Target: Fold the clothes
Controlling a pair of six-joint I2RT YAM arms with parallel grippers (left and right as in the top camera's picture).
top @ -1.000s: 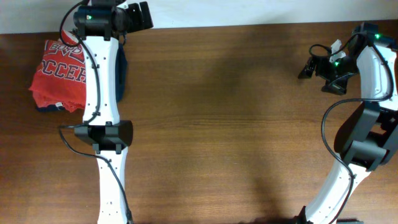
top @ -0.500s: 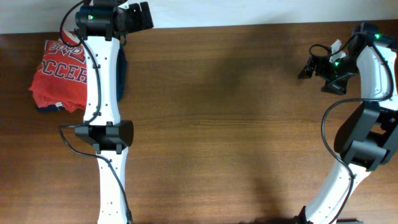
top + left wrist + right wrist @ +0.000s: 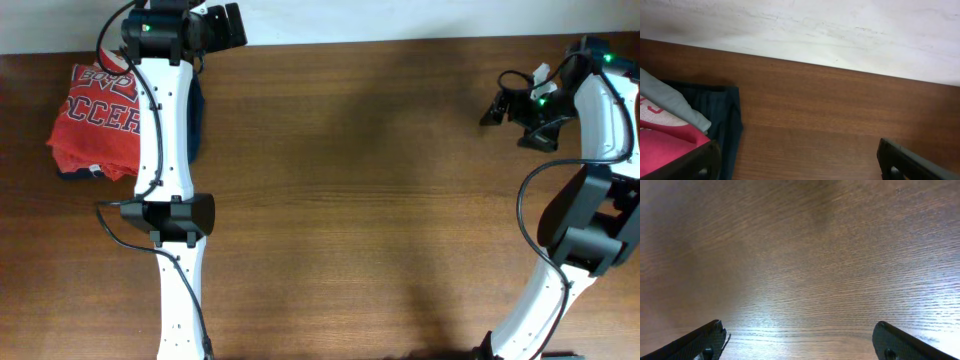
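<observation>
1. The T-shirt (image 3: 95, 120) lies as a compact, rumpled bundle at the upper left of the overhead frame, near the far edge of the table (image 3: 350, 200), with its white lettering facing up.
2. A navy garment (image 3: 722, 117) shows from under it, along its right side and at its lower left corner.
3. My left arm (image 3: 165, 150) crosses above the shirt's right edge in the overhead view.
4. The left gripper (image 3: 800, 165) sits beyond the shirt, by the white wall (image 3: 840, 30). Its jaws are spread wide with only wood between them. In the wrist view the shirt is at the lower left, just beside one finger (image 3: 695, 162).
5. The right gripper (image 3: 800, 342) is at the upper right of the overhead frame, well apart from the shirt. Its jaws are spread wide over bare wood and hold nothing.
</observation>
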